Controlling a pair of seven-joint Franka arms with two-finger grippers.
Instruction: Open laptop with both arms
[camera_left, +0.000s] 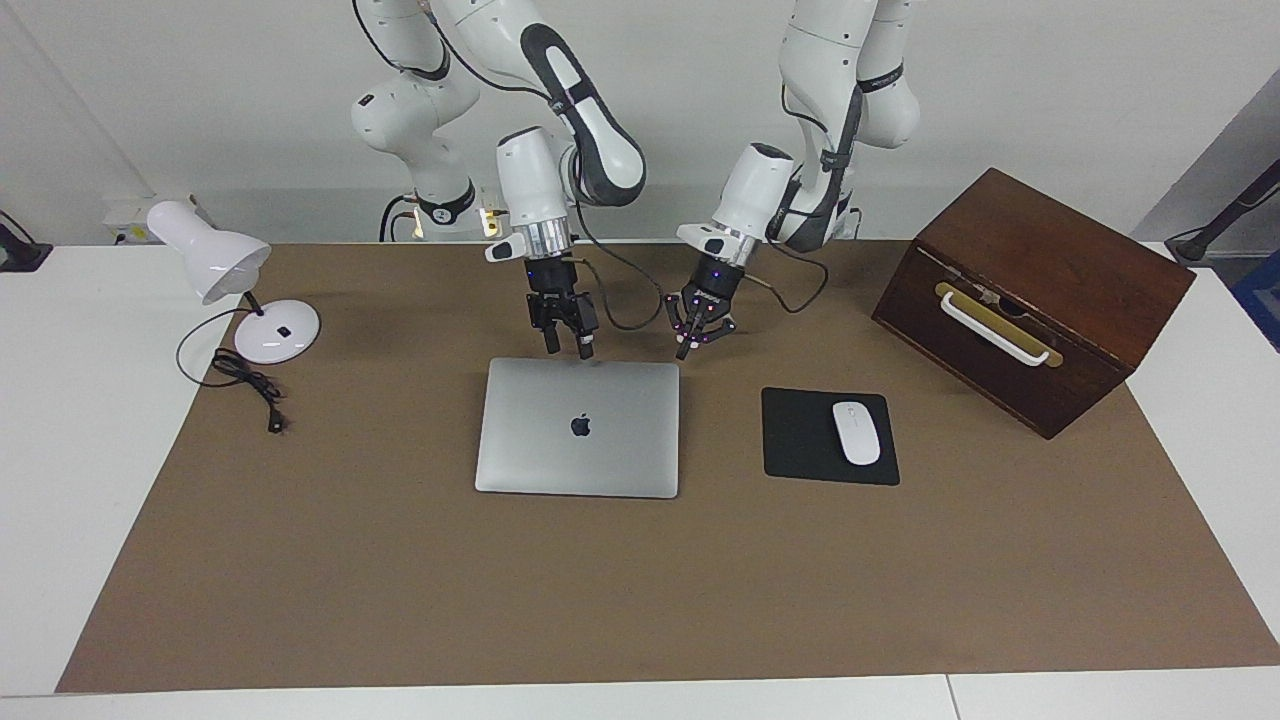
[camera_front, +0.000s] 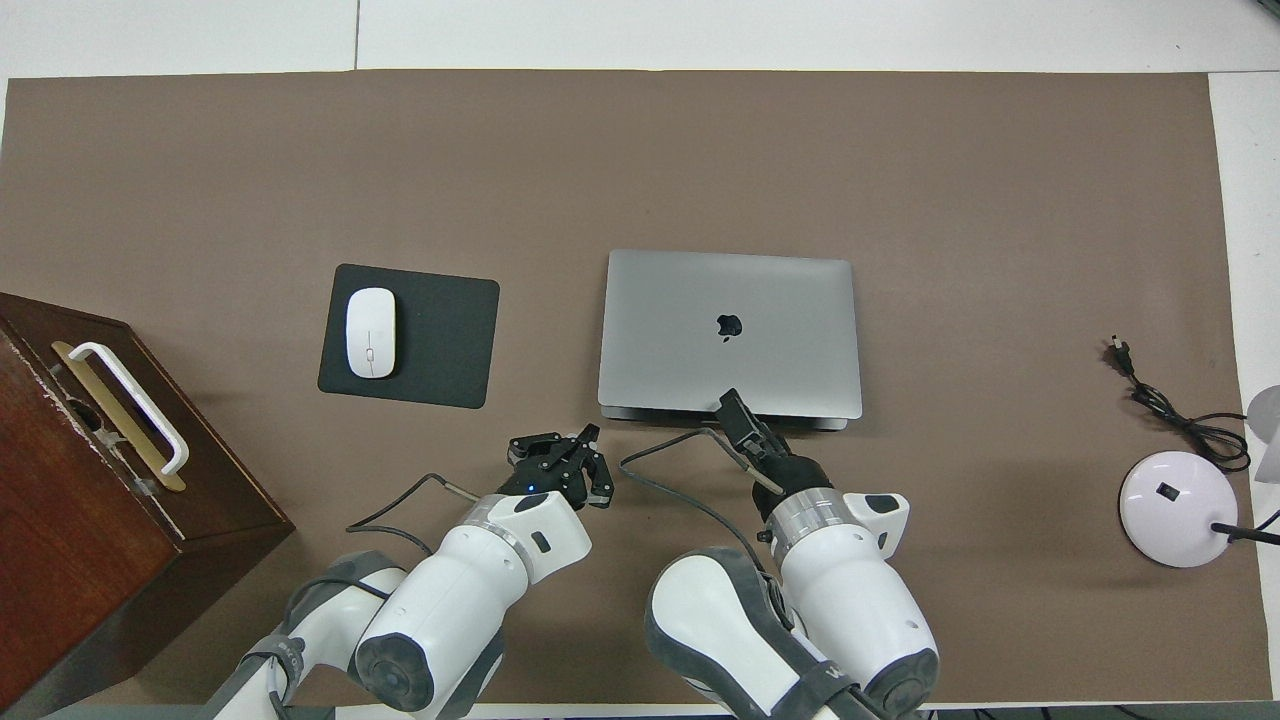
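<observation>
— So, where do you see the laptop (camera_left: 578, 427)?

— Centre of your facing frame, lid down flat on the brown mat (camera_left: 640, 580), the black mouse pad (camera_left: 800, 440) beside it.

— And your grippers?

— Left gripper (camera_left: 684, 352) hangs fingertips together just above the laptop's upper-right corner. Right gripper (camera_left: 568, 345), fingers parted, hovers over its upper edge, holding nothing.

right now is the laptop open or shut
Shut: the laptop lies flat on the mat with its lid down, apple logo facing up, no screen or keyboard showing.
</observation>
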